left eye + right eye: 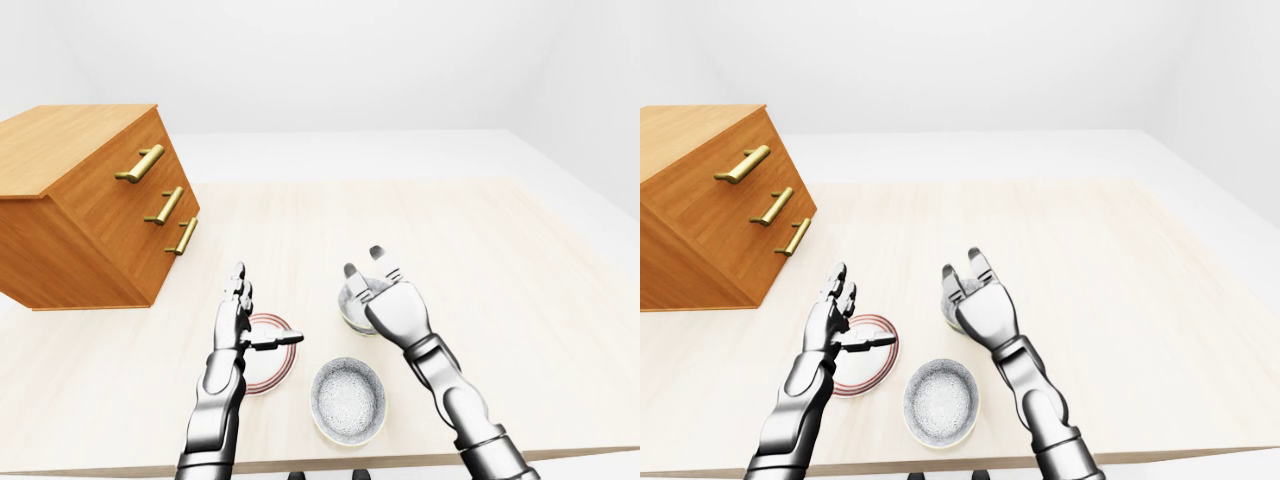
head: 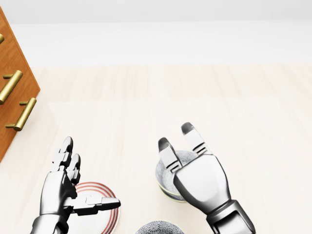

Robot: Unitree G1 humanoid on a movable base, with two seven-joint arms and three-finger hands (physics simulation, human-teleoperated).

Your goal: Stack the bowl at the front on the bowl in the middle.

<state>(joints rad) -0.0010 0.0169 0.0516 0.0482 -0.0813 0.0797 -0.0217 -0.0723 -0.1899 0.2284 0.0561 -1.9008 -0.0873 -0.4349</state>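
Left-eye view: looks down and ahead over both arms at the table, far enough to take in the whole dresser at left and the white wall beyond.
Right-eye view: same aim and range, shifted slightly, so everything sits further left.
Head view: steeper and closer, cropping the dresser to a sliver at the left edge.
Shared: all three hold the left hand, right hand and the bowls.

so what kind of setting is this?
Likely a bare simulated tabletop test scene, not a real room: a pale wooden table, a wooden drawer chest with brass handles, two speckled bowls, a red-ringed plate, and blank white surroundings.
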